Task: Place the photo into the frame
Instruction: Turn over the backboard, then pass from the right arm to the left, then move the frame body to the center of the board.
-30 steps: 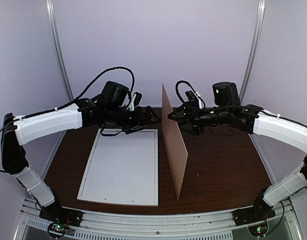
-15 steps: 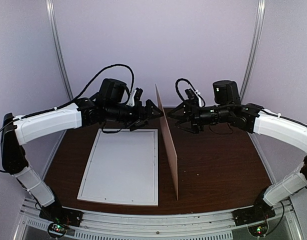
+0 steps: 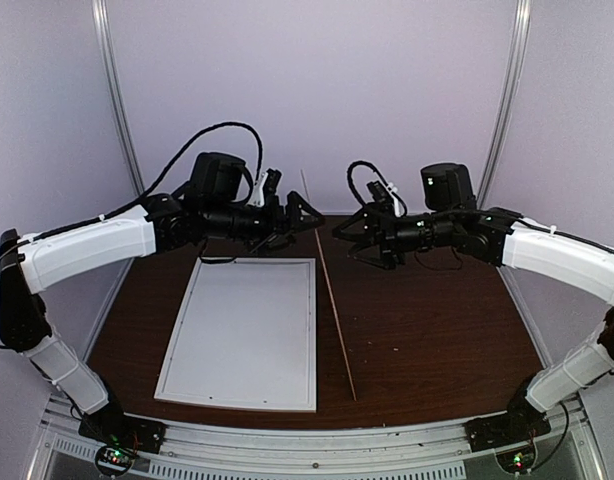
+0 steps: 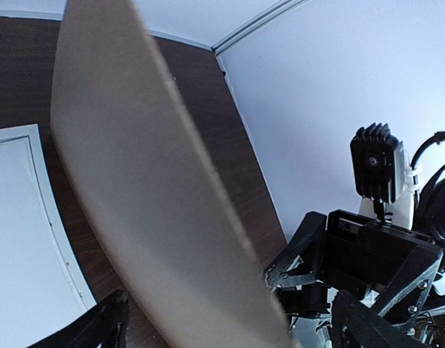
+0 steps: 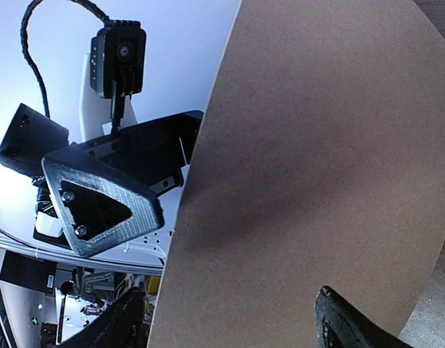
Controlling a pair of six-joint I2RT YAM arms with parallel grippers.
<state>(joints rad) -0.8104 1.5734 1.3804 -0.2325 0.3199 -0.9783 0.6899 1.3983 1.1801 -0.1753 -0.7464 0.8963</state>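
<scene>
Pale lilac walls are seen around a dark brown surface (image 3: 437, 330), on which the work is laid out. No red sunset picture is shown in any view. A flat white sheet (image 3: 242, 330) fills the frame (image 3: 235, 402); whether it is the photo lying face down on its white back or some other layer cannot be told. The frame lies flat at left of centre, its long sides running away from the arm bases.

If the sheet is the print, it is judged to be light, limp and easily creased, and hard to lift while flat inside the rails. It would best be taken at a corner or a short edge and kept from sagging. The frame is judged stiff but thin-railed, so it is better pushed or steadied at a rail than squeezed.

Just to the right of the frame, a brown backing board (image 5: 317, 145) stands on its long edge, shown almost edge-on from above. It is judged stiff and light, and likely to topple if it is not propped.

The left fingers (image 4: 99, 330) are spread wide, and the board's upper far part passes between them without being clamped. The right fingers (image 5: 349, 322) are likewise parted well beyond the board's thickness and are held close to its other face. Contact with the board cannot be made out.
</scene>
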